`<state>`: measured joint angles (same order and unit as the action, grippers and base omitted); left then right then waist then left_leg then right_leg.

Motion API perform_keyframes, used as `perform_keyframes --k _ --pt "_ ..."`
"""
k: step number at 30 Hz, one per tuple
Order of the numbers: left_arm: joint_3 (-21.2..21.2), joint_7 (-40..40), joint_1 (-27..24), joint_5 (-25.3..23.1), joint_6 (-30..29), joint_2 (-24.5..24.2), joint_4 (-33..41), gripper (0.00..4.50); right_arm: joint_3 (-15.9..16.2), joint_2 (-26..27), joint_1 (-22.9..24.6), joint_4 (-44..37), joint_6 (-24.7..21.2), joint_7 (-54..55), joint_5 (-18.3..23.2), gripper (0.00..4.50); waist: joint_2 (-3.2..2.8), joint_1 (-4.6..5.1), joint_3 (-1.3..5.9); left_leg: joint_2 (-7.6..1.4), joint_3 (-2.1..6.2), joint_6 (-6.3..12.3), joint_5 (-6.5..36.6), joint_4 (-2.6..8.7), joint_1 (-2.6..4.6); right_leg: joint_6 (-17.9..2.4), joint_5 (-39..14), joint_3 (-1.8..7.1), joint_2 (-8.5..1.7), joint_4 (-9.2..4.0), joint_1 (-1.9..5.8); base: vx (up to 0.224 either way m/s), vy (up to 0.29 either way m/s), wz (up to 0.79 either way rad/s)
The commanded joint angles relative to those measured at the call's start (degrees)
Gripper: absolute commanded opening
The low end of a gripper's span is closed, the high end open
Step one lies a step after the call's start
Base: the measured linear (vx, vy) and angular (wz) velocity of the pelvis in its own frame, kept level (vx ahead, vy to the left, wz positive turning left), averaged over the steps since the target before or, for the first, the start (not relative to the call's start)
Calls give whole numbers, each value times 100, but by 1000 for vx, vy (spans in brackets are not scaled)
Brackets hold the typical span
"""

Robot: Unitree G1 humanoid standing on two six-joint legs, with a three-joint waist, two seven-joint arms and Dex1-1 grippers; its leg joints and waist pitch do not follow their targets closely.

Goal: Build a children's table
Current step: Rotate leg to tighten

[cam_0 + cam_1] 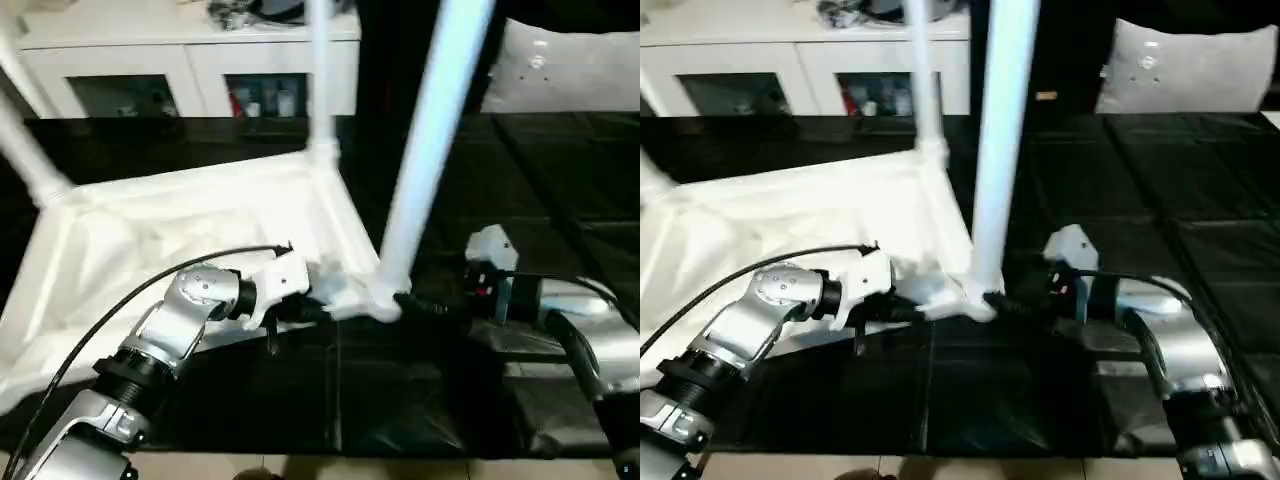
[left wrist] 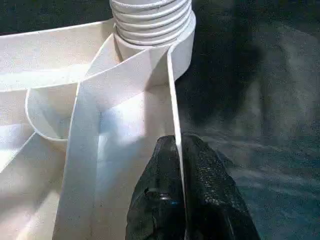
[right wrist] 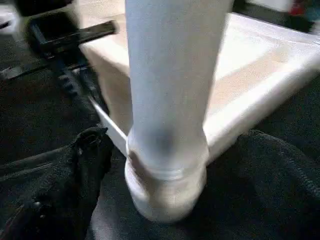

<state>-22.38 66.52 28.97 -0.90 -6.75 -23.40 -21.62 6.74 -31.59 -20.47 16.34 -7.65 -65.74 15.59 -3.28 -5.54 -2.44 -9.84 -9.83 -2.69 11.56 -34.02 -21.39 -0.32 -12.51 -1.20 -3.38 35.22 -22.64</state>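
Observation:
The white tabletop (image 1: pixel 150 250) lies upside down on the black mat, ribbed underside up. One leg (image 1: pixel 320 80) stands in the far right corner socket and another (image 1: pixel 20 140) in the left one. A third leg (image 1: pixel 430 130) leans slightly in the near right corner socket (image 1: pixel 370 300); its ribbed foot (image 2: pixel 152 20) sits in that socket. My left gripper (image 2: pixel 176 142) is shut on the tabletop's thin side rim (image 2: pixel 172 90), just left of that corner. My right gripper (image 3: pixel 167 165) reaches in from the right, its black fingers (image 3: pixel 90 165) on both sides of the third leg's base (image 3: pixel 167 150).
A white cabinet (image 1: pixel 190 70) with glass doors stands at the back behind the tabletop. A light grey cushion (image 1: pixel 570 70) lies at the back right. The black tiled mat (image 1: pixel 400 400) stretches in front of and to the right of the tabletop.

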Motion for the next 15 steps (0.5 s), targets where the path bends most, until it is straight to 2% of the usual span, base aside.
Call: perform_keyframes --k 1,4,5,8,11,15 --pt "-331 441 -108 -102 182 -70 21 0 148 -5 -108 181 99 -242 -143 419 74 7 336 -323 64 616 513 315 60 -1642 304 183 -424 -327 292 0 0 0" --pt "-369 560 -139 -62 205 -111 92 0 206 18 -175 278 109 -337 -148 411 65 -27 341 -325 68 553 537 318 59 -1613 186 180 -425 -327 294 0 0 0" --pt "-372 562 -140 -62 206 -114 95 0 216 17 -176 276 105 -352 -147 398 90 -32 340 -319 70 551 513 320 49 -1591 195 179 -421 -316 301 0 0 0" --pt "-387 582 -143 -63 233 -126 92 0 289 9 -189 275 68 -480 -132 369 86 -37 345 -312 70 554 481 313 49 -1552 159 178 -422 -319 300 0 0 0" --pt "-403 603 -137 -60 260 -132 69 0 335 14 -195 308 38 -521 -128 331 83 -43 358 -310 70 587 371 298 42 -1562 307 177 -418 -297 301 0 0 0" --pt "-392 668 -134 -76 305 -125 33 0 334 49 -206 394 53 -604 -116 312 78 -54 371 -304 71 640 281 281 34 -1580 487 168 -410 -279 304 0 0 0"
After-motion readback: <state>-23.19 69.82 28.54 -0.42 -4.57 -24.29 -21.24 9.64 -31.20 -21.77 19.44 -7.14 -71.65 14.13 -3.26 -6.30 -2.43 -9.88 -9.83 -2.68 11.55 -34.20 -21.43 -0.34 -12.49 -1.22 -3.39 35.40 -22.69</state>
